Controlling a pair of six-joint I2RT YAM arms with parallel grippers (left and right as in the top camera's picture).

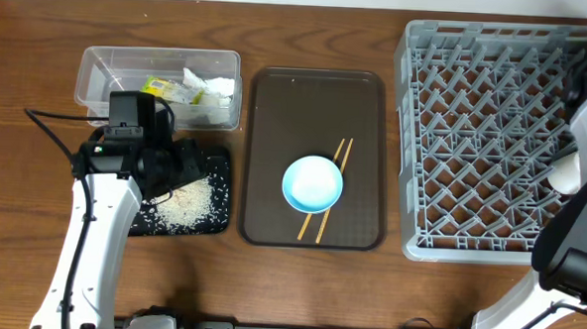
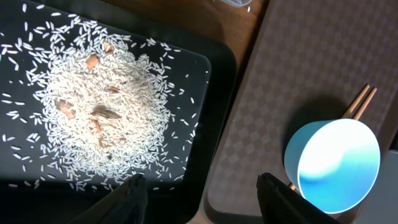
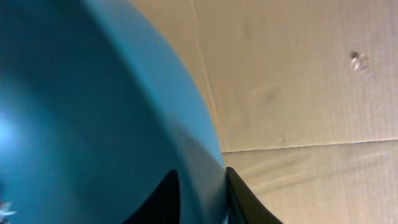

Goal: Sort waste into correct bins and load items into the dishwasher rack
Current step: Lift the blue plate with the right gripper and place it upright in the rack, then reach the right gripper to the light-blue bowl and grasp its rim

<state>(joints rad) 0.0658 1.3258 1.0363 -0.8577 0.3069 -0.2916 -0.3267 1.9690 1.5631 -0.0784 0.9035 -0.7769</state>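
My left gripper (image 2: 199, 193) is open and empty, low over the right edge of the black tray (image 2: 205, 93), next to the brown tray. In the overhead view it (image 1: 186, 166) is over that tray (image 1: 220, 221). A pile of white rice (image 2: 102, 118) (image 1: 187, 207) lies on the black tray. The pale-blue bowl (image 1: 313, 183) (image 2: 336, 165) sits on the chopsticks (image 1: 342, 152) (image 2: 360, 102). My right gripper (image 3: 200, 174) is slightly open around the rim of the dark-blue plate (image 3: 93, 112). The clear tub (image 1: 104, 62) holds the napkin (image 1: 209, 89) and the wrapper (image 1: 161, 87). The cups are out of view.
The brown serving tray (image 1: 276, 114) (image 2: 298, 56) lies in the middle between the black tray and the grey dishwasher rack (image 1: 483, 143). My right arm (image 1: 583, 128) stands over the rack's right side. Brown cardboard fills the background of the right wrist view.
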